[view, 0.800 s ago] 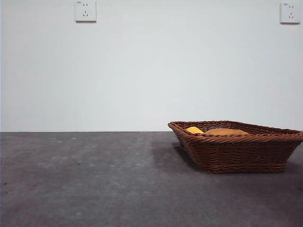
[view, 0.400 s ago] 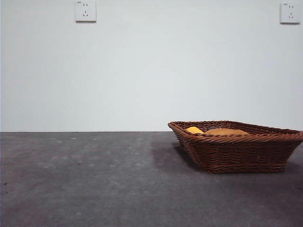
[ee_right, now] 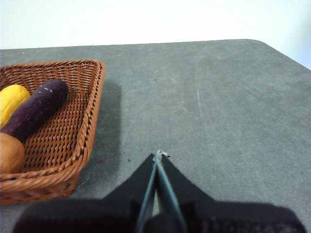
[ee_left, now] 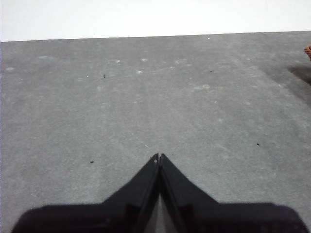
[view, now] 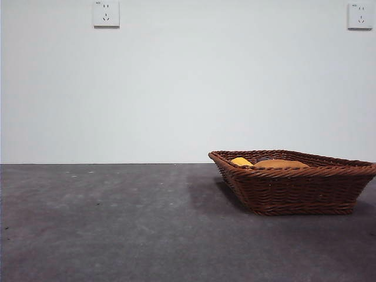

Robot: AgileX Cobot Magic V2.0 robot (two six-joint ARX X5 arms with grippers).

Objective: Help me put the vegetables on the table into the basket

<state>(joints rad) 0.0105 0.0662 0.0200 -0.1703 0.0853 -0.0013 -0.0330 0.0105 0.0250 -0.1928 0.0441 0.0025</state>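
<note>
Right gripper (ee_right: 158, 154): jaws pressed together, nothing between them, hovering over bare table (ee_right: 218, 107). Wicker basket (ee_right: 90, 121) sits off to one side of it, near but not touching; its nearest wall is just beside the jaw tips' line.

Left gripper (ee_left: 159, 156): jaws also closed and empty, over open tabletop. Only a sliver of the basket corner (ee_left: 308, 50) and its shadow show at the far edge of that view, so this arm is well apart from the basket.

Inside the basket, right wrist view:
- purple vegetable (ee_right: 36, 109), long, lying diagonally across the woven floor
- corn cob (ee_right: 10, 101), yellow, touching the purple one on its far side from the gripper, partly cut off by the frame
- potato (ee_right: 9, 153), tan-brown, at the purple one's near end, also cropped

Front view agrees: yellow corn tip (view: 241, 161) and potato top (view: 281, 164) poke above the braided rim (view: 294, 172). The purple piece is barely visible there.

No vegetable on the table in any view, as far as the frames cover it. Neither arm shows in the front view.

Judgement: all three pieces are in, task looks complete. Both grippers empty and clear of the basket. Nothing left to pick that I can see; remaining work is at most parking the arms.
</note>
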